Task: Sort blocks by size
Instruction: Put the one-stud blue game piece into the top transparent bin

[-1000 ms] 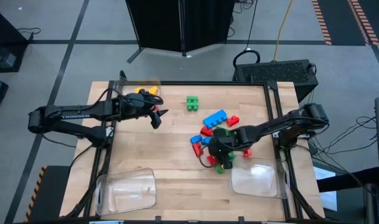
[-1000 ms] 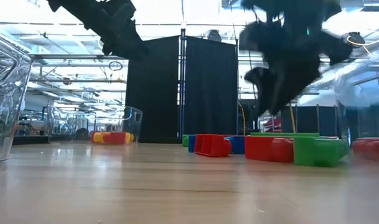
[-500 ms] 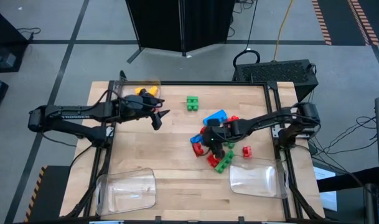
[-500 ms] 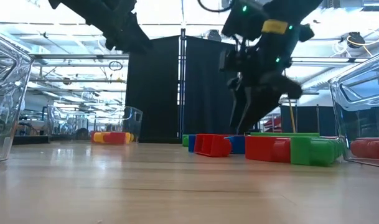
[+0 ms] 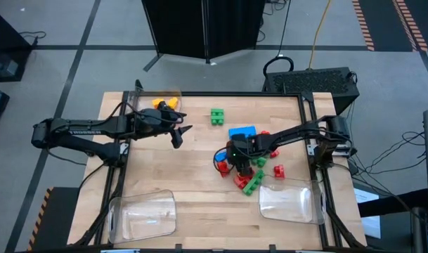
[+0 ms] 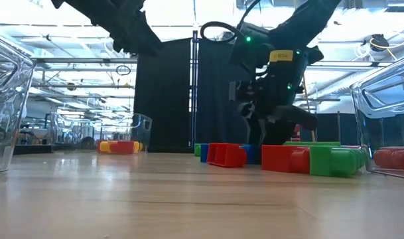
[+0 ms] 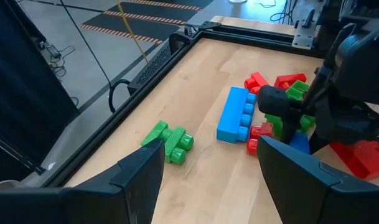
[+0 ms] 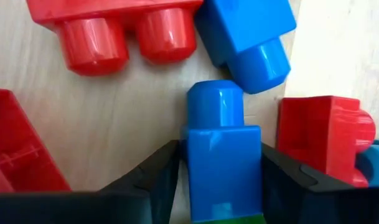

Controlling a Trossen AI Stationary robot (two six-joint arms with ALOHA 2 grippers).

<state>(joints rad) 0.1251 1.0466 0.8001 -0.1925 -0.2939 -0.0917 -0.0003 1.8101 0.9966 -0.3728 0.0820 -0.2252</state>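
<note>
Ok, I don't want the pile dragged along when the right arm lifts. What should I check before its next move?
1. Small blue single-stud plastic block centred in the right tool, fingers against both its sides: ok.
2. Neighbours clear: the red plastic block sits right beside one finger, so it may get nudged: not ok.
3. Grip firm enough to lift: cannot tell.
4. Left tool open and well away from the pile: ok.
5. Clear plastic tray near the right arm, way to it unblocked: ok.
</note>
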